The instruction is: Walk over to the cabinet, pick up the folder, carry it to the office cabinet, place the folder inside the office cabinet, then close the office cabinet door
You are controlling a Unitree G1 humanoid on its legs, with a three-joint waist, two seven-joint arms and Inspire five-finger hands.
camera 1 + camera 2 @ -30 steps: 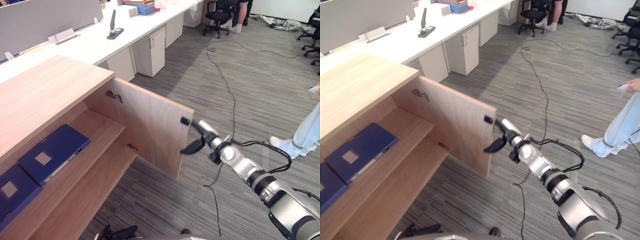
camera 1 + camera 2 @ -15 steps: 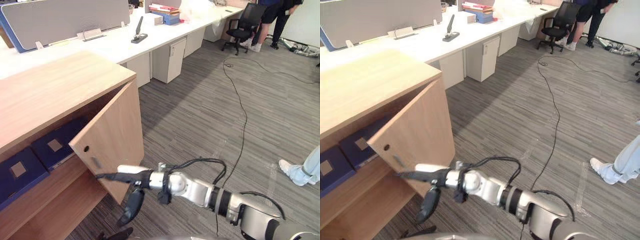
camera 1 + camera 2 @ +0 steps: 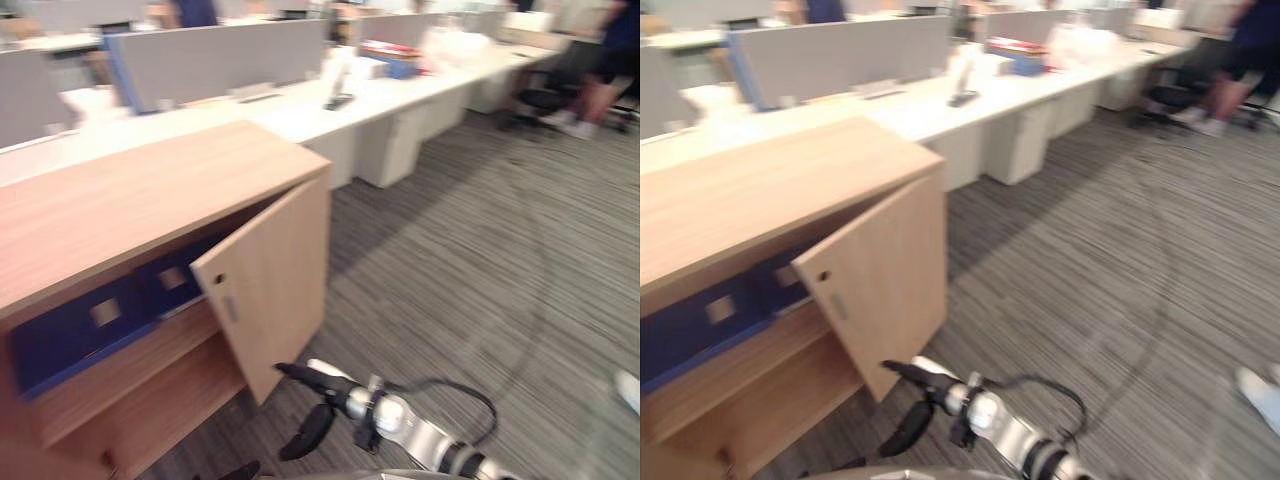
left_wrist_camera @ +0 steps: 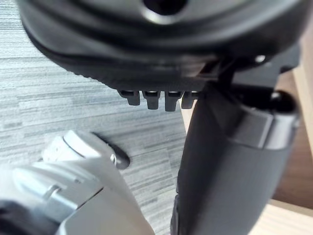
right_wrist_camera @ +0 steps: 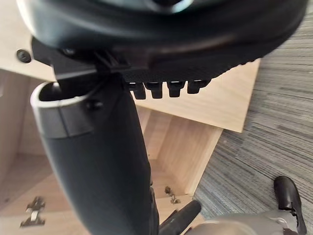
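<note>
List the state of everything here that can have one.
office cabinet door: partly open, not latched.
blue folders: two, lying flat on the upper shelf inside the cabinet.
right hand: open, fingers straight, holding nothing, by the door's lower free corner; contact unclear.
left hand: idle, nothing seen in it.

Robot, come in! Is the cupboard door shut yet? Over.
Right hand open, fingers straight, at the door's lower corner. Left hand idle, low. Door ajar; blue folders inside on the shelf. Nothing seen blocking it.
</note>
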